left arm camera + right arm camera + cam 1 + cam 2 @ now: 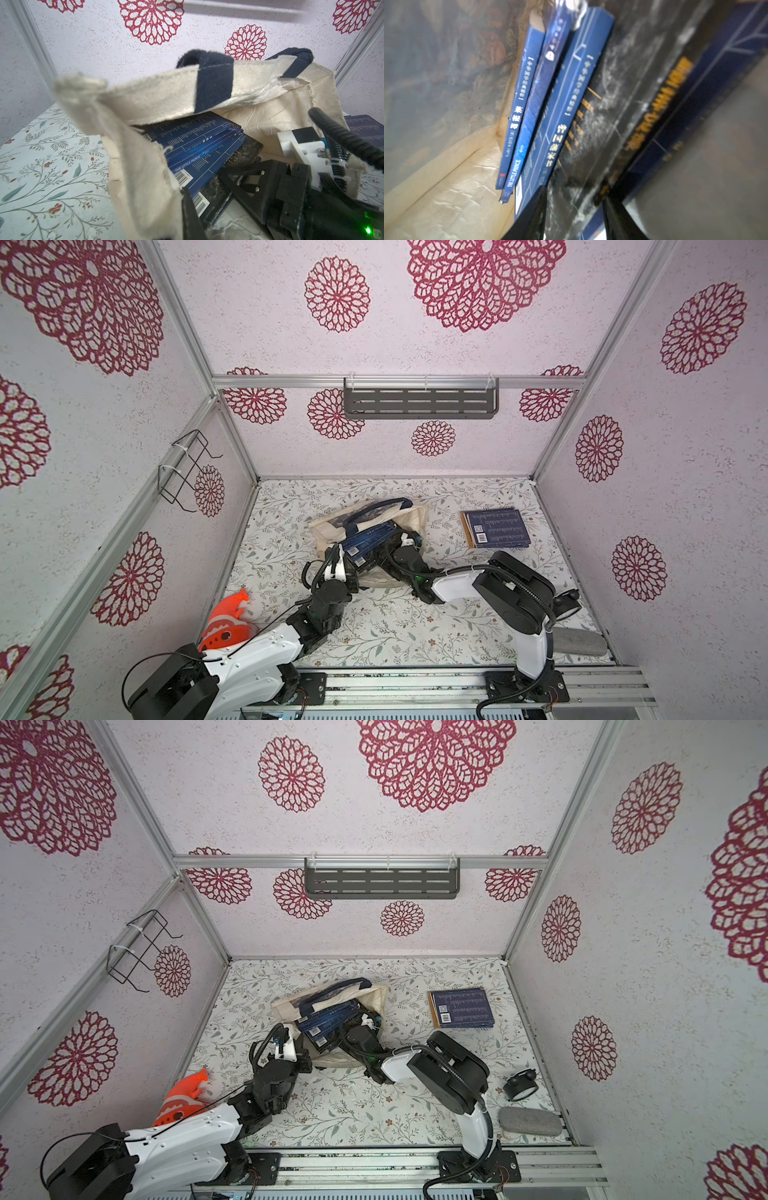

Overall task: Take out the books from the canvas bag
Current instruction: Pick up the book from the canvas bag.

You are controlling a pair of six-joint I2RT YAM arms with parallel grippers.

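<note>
Now, books in the bag (365, 540): several dark blue paperbacks fanned over one another inside the mouth, white barcode labels toward the near edge. One spine reads THE LITTLE PRINCE in the left wrist view (188, 166).
dark book (623, 99): black marbled cover with gold lettering, lying against the blue ones inside the bag.
canvas bag (415, 514): cream with navy handles. It lies on its side around the middle of the table, with the mouth toward the near edge and the upper rim raised.
left gripper (302, 1052): clenched on the cloth of the bag's rim, holding it up off the books.
right gripper (574, 220): reaching into the mouth with one jaw on either side of the dark book's edge. Whether it presses on the cover, I cannot tell.
stack of books (496, 526): outside the bag and well apart from it, lying flat near the right edge toward the back right corner. A blue cover is on top, with an orange-brown edge showing beneath.
table (374, 635): pale, printed with leaves and twigs.
orange toy (228, 620): near left corner, partly behind the left arm.
black round object (519, 1085): by the right edge, toward the near side.
grey pad (530, 1121): near right corner.
</note>
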